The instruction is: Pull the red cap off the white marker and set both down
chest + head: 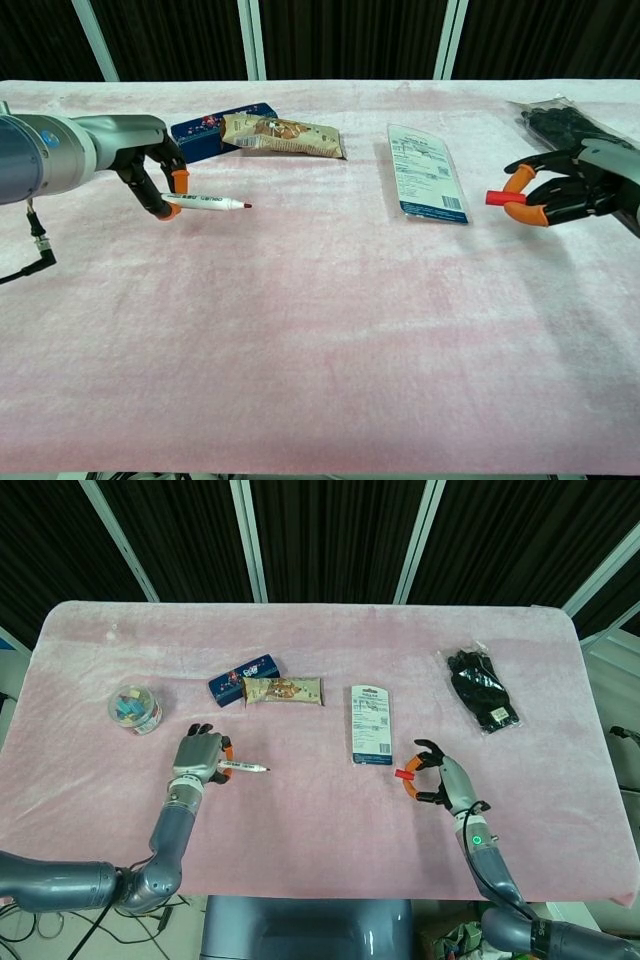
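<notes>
Pink fleecy cloth covers the bench [320,640], with dark curtain panels behind it. The uncapping is already done, and the step in hand looks like the setting-down. The left hand [198,756] pinches the slim white marker [205,202] by its rear end, the bare dark-red tip pointing toward the middle and the barrel low over the cloth; the chest view suggests it is not yet resting on the bench, though this is hard to judge. Well apart on the other side, the right hand [560,190] pinches the small red cap [499,198] between orange-tipped fingers, the others spread, also just above the cloth near the flat white blister-pack card [370,725]. Next, each hand probably has to lower its piece until it lies flat, then loosen its pinch without rolling it away. Beyond lie a dark blue box [243,679], a brown snack bar wrapper [284,689], a clear round tub of coloured clips [134,707] and a bagged pair of black gloves [482,690]. Print on the marker is too small to read, and the chest view cuts off the right arm at the frame edge.
</notes>
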Controlling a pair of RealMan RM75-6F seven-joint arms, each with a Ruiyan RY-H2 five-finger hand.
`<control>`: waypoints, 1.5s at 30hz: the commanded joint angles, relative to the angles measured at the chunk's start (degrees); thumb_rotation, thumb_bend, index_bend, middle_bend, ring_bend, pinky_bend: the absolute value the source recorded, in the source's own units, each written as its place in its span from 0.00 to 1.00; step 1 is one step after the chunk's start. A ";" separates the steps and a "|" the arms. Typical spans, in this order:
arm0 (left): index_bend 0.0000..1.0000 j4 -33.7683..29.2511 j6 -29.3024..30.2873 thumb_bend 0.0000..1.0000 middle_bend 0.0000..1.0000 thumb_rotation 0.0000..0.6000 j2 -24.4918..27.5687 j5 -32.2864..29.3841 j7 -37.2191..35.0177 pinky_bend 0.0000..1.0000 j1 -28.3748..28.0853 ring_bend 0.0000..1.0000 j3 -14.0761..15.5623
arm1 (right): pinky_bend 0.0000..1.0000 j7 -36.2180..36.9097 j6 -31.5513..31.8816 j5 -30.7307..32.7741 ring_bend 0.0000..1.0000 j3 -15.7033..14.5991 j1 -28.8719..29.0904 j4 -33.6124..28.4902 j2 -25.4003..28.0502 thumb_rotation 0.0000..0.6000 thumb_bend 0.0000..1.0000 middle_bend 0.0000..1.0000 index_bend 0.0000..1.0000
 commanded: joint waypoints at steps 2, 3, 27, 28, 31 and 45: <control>0.63 2.51 -0.41 0.61 0.34 1.00 -1.88 -1.78 0.55 0.03 -0.38 0.06 -0.56 | 0.27 -0.82 -0.33 -0.03 0.39 0.35 0.38 0.79 -1.24 1.00 0.48 0.15 0.85; 0.55 2.44 -1.28 0.56 0.33 1.00 -1.80 -2.30 0.67 0.03 -0.49 0.06 -0.86 | 0.27 -1.26 -0.35 0.06 0.39 0.52 0.48 0.80 -1.39 1.00 0.48 0.15 0.85; 0.11 -12.62 3.37 0.09 0.16 1.00 10.00 2.85 1.66 0.00 -0.19 0.00 -3.74 | 0.25 -6.51 -0.63 1.99 0.36 0.82 -0.44 -2.83 -0.97 1.00 0.40 0.12 0.65; 0.11 -13.19 3.74 0.09 0.16 1.00 10.50 3.95 1.29 0.00 0.12 0.00 -3.66 | 0.25 -6.82 -0.25 1.73 0.36 0.61 -0.56 -2.78 -1.29 1.00 0.39 0.12 0.63; 0.12 -15.38 5.32 0.09 0.16 1.00 12.64 8.57 -0.44 0.00 1.65 0.00 -3.21 | 0.24 -8.19 1.53 0.89 0.35 -0.30 -1.12 -1.93 -3.21 1.00 0.36 0.12 0.59; 0.14 -21.36 2.97 0.09 0.16 1.00 21.47 19.33 -7.25 0.00 7.77 0.00 0.48 | 0.20 -15.69 -1.89 3.54 0.26 -1.79 0.03 -0.43 -4.37 1.00 0.02 0.00 0.05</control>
